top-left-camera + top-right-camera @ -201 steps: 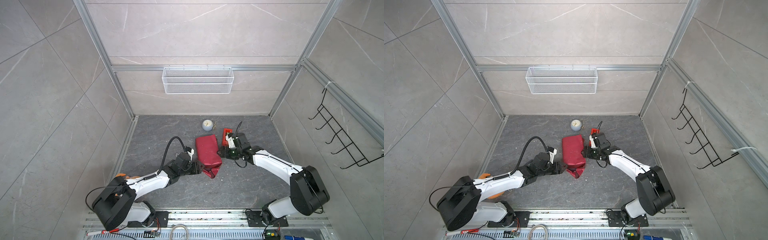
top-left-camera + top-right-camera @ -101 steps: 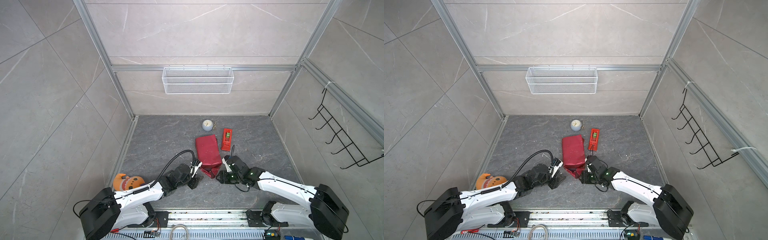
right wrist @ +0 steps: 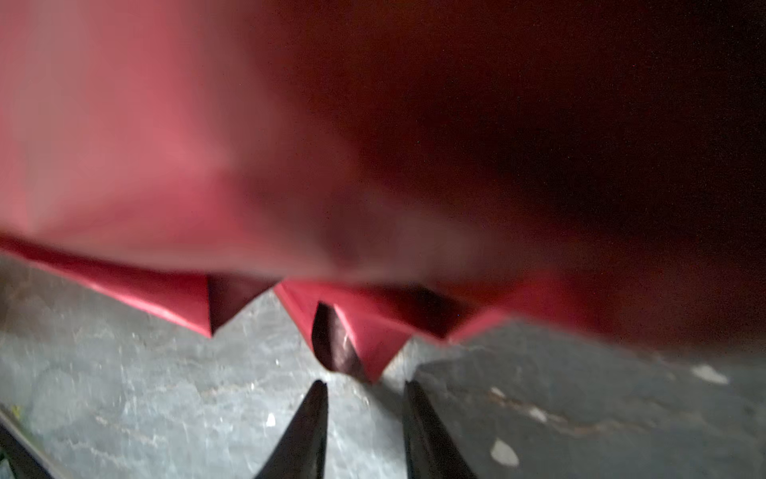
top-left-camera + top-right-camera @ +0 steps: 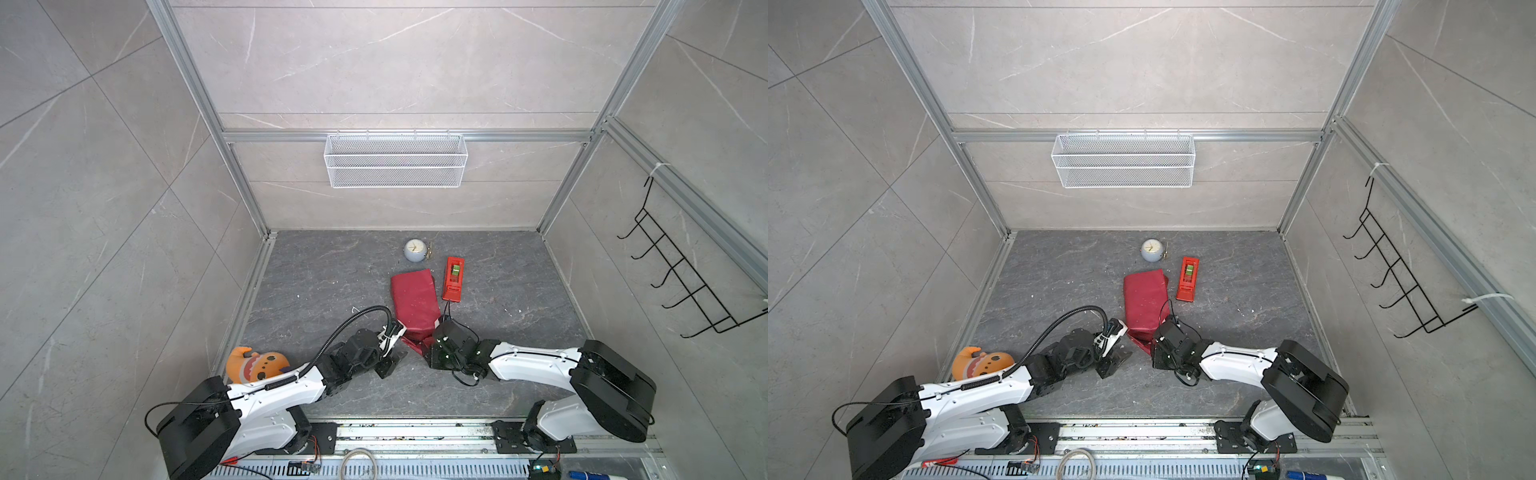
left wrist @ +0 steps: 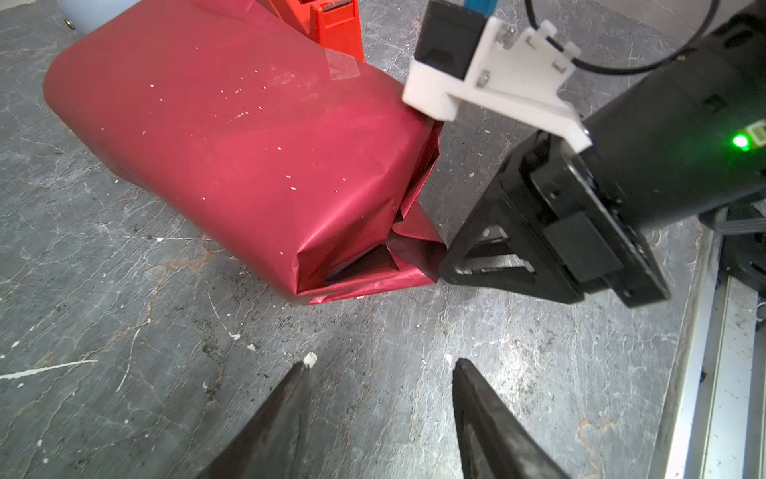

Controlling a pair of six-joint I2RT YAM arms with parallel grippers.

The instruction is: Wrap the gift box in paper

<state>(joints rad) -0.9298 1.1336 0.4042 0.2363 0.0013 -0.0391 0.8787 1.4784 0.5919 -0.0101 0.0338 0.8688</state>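
Left gripper [image 5: 381,364] and right gripper [image 3: 364,385] pulled back along the paper [image 4: 415,299] (right one narrowing).

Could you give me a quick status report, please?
Left pincer open, empty. Right pincer open at the paper, loose end flap. Nothing in the way.

The paper [image 5: 248,157] is thin, creased and softly satin maroon with shinier red on its folded flaps, the floor [image 5: 124,373] looks like rough matt grey stone, the tape dispenser [image 4: 453,278] smooth glossy red plastic, and the basket [image 4: 395,162] white-painted wire mesh.
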